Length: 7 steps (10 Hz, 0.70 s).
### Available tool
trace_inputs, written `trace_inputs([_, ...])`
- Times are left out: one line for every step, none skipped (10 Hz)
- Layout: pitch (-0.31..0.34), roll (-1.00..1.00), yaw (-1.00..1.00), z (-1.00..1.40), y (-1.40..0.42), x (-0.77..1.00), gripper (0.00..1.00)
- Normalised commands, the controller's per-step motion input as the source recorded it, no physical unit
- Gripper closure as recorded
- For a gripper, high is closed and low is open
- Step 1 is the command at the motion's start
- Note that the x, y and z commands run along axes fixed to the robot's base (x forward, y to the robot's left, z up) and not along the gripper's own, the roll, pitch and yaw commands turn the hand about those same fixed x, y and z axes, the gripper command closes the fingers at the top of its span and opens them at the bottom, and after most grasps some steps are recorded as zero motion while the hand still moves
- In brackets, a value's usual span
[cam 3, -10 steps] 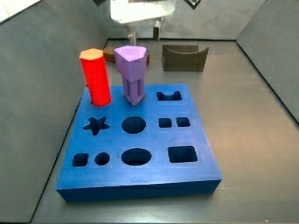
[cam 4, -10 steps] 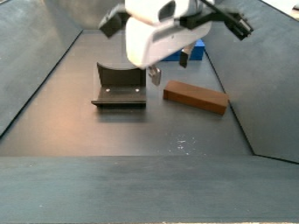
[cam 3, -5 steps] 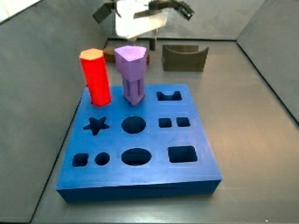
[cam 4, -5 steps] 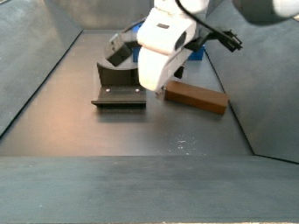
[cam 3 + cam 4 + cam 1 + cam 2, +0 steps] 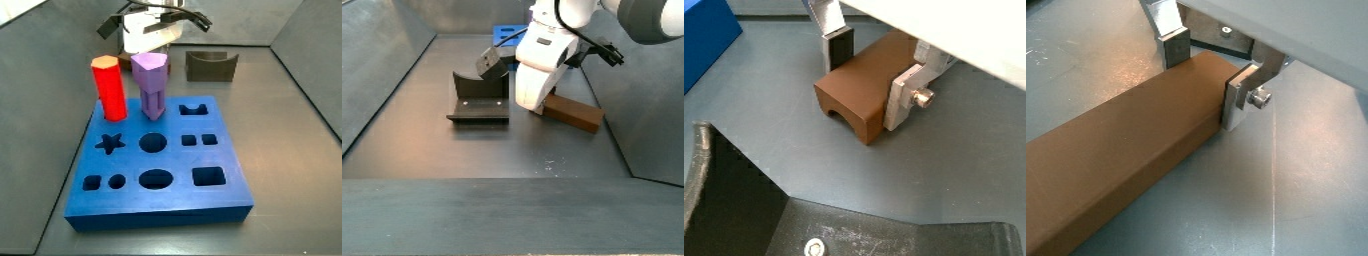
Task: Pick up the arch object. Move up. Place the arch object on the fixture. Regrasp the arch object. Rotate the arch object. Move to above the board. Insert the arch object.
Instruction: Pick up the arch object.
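Observation:
The arch object [image 5: 851, 95] is a long brown block lying flat on the grey floor, its arch notch showing at one end. In a side view the arch object [image 5: 577, 114] lies right of the fixture [image 5: 478, 100]. My gripper [image 5: 871, 80] is down over the block near one end, open, with a finger [image 5: 839, 45] on one side and the other finger [image 5: 1241, 92] against the opposite side. In another wrist view the gripper [image 5: 1208, 80] straddles the block [image 5: 1120, 165] the same way. The board [image 5: 160, 192] is a blue slab with cut holes.
A red peg [image 5: 108, 88] and a purple peg [image 5: 151, 85] stand upright in the board's far end. The fixture [image 5: 210, 66] stands beyond the board near the back wall. Sloped grey walls close in the floor on both sides.
The gripper has come down from high above the floor to the brown block, and its fingers now stand on either side of it. The block has not moved.

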Motion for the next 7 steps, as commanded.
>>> trace_inputs([0.000, 0.00, 0.00, 0.00, 0.00, 0.00, 1.00])
trace_inputs([0.000, 0.00, 0.00, 0.00, 0.00, 0.00, 1.00])
trace_inputs([0.000, 0.00, 0.00, 0.00, 0.00, 0.00, 1.00])
trace_inputs([0.000, 0.00, 0.00, 0.00, 0.00, 0.00, 1.00])
trace_inputs([0.000, 0.00, 0.00, 0.00, 0.00, 0.00, 1.00])
trace_inputs([0.000, 0.00, 0.00, 0.00, 0.00, 0.00, 1.00])
trace_inputs([0.000, 0.00, 0.00, 0.00, 0.00, 0.00, 1.00])
